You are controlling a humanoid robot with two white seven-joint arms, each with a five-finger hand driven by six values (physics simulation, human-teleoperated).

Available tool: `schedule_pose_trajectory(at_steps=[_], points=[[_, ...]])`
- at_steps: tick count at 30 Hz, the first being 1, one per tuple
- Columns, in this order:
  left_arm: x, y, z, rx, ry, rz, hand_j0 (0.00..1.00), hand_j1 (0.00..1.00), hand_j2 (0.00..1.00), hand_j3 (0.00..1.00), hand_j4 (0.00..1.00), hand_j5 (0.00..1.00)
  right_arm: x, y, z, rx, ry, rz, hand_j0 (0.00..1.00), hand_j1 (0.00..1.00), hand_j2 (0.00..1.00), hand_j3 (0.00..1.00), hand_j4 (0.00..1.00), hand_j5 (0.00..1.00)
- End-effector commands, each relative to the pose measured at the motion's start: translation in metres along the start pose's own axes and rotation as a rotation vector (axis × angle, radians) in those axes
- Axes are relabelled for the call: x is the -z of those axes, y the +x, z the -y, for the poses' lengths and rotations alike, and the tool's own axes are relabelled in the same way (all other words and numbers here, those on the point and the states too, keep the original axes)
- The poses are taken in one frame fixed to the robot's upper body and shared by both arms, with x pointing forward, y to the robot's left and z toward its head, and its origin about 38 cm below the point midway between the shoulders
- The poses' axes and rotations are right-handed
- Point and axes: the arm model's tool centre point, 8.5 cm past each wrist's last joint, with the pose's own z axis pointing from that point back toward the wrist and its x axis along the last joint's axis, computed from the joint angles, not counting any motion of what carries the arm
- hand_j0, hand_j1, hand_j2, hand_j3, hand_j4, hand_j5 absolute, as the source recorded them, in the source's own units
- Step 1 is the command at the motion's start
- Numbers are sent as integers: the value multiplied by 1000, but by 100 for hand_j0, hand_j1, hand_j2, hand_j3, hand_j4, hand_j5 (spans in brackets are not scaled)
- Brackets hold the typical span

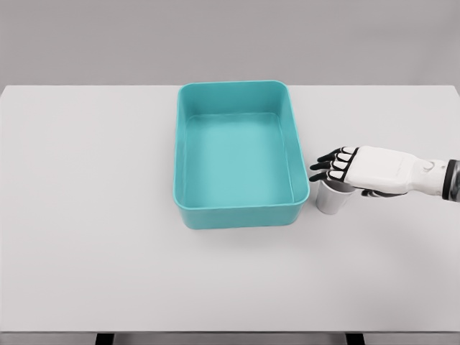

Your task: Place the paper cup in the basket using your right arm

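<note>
Cup rim: we see the right hand [359, 171] covering the top of the paper cup [331, 200].
Right arm: cut off at the picture's right edge.
Grip: we cannot tell.

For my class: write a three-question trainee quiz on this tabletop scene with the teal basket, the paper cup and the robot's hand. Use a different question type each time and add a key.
1. True or false: the paper cup already sits inside the teal basket.
2. Multiple choice: where does the cup stand? A) left of the basket B) on the table just right of the basket's near right corner C) behind the basket
3. Short answer: which hand is over the cup, and from which side does its arm enter?

Key
1. False; the basket holds nothing and the cup stands outside it.
2. B
3. The right hand, entering from the picture's right, fingers extended over the cup's rim.
</note>
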Motion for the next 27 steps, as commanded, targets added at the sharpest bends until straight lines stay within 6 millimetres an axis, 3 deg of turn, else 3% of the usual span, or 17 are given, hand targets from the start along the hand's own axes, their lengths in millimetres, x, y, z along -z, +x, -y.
schedule_pose_trajectory(at_steps=[1, 7, 27], points=[[0, 0, 0, 1, 0, 0, 100, 100, 100, 100, 100, 100, 0, 0, -1, -19, 14, -3, 77, 77, 77, 77, 77, 77], [0, 0, 0, -2, 0, 0, 100, 100, 100, 100, 100, 100, 0, -1, 0, -34, 18, -7, 66, 66, 66, 66, 66, 66], [0, 0, 0, -2, 0, 0, 100, 100, 100, 100, 100, 100, -4, -9, 18, -87, 8, -26, 58, 58, 58, 58, 58, 58]])
